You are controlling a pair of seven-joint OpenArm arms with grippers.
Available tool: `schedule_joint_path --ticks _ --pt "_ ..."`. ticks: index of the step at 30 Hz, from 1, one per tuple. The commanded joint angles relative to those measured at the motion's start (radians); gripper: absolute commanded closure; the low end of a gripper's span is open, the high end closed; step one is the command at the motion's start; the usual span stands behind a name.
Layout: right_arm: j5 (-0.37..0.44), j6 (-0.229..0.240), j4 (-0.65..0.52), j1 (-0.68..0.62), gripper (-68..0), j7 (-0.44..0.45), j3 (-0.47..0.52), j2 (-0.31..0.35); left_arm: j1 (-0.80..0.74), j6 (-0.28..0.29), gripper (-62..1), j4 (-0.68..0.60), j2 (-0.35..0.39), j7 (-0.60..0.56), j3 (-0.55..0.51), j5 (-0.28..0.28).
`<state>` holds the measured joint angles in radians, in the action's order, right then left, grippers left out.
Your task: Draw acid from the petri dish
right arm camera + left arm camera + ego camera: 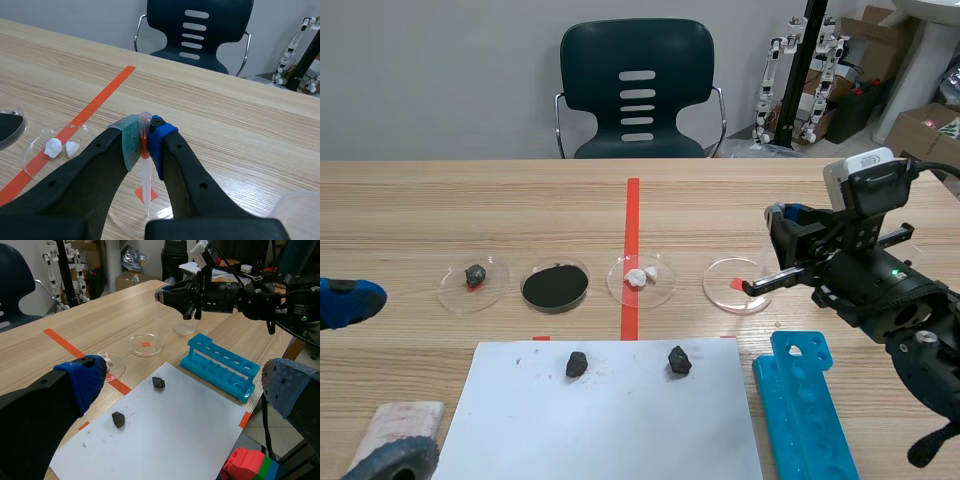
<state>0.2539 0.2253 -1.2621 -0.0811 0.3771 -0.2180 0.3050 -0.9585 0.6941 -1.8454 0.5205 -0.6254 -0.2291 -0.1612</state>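
My right gripper [144,142] is shut on the bulb of a clear plastic pipette [145,175]. The pipette hangs tip down over a clear petri dish [131,206] that stands on a red tape square. In the scene view the same right gripper [778,228] hovers above that dish [735,285], right of the red tape line. I cannot tell whether the tip touches the dish. My left gripper [187,385] is open with nothing between its fingers, high above the table's left edge [370,380], far from the dish [145,344].
Three more dishes stand in the row: white lumps [641,277], black powder [555,286], a dark stone [474,276]. A white sheet [610,410] carries two dark stones. A blue tube rack [805,400] lies right of it. A clear cup [185,329] stands past the right arm.
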Motion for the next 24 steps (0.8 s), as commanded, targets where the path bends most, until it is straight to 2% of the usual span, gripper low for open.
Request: schedule_joint_path --ticks 1,24 --pt "0.008 0.001 0.003 0.014 -4.0 0.015 0.005 0.002 -0.008 0.002 -62.3 -0.011 -0.005 -0.014 0.005 -0.014" --pt "0.015 0.005 0.003 0.014 -4.3 0.023 0.005 0.002 -0.008 0.002 -62.3 -0.011 -0.005 -0.014 0.005 -0.014"
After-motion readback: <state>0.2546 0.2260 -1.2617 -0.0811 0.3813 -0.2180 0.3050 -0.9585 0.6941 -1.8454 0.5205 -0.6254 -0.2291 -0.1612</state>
